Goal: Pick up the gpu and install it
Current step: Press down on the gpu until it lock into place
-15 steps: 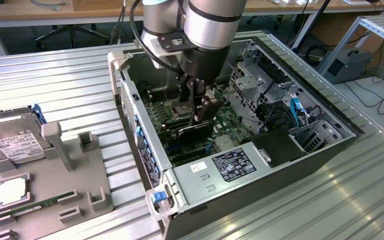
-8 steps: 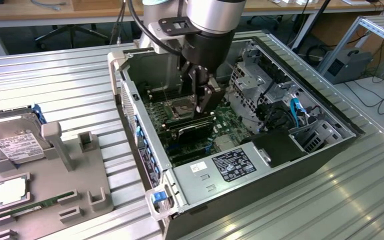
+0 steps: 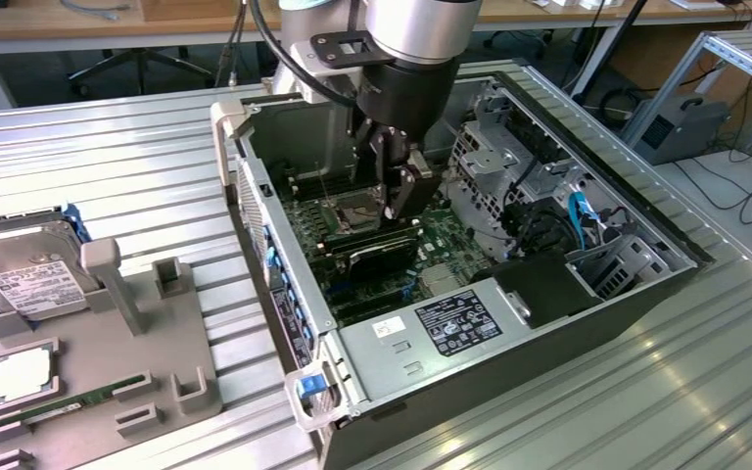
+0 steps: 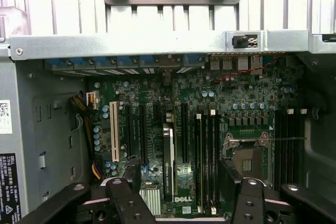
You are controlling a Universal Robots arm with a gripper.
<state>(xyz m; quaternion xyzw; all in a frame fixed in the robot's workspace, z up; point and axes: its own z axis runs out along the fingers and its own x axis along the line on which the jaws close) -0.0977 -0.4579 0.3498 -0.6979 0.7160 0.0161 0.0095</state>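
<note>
Your gpu [image 3: 379, 257] stands seated in its slot on the motherboard [image 4: 231, 103]; pincer [image 3: 399, 188] hangs just above, wide open, holding nothing.

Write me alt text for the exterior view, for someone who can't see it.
A robot arm's open black gripper hangs inside an open computer tower case, just above the flat black gpu card standing on the green motherboard. On the exterior view's left, a grey holder tray carries a silver hard drive.

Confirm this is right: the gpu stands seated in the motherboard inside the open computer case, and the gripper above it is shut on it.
Not quite. The gripper is open and holds nothing, as the wrist view shows. The gpu does stand in the motherboard inside the computer case.
</note>
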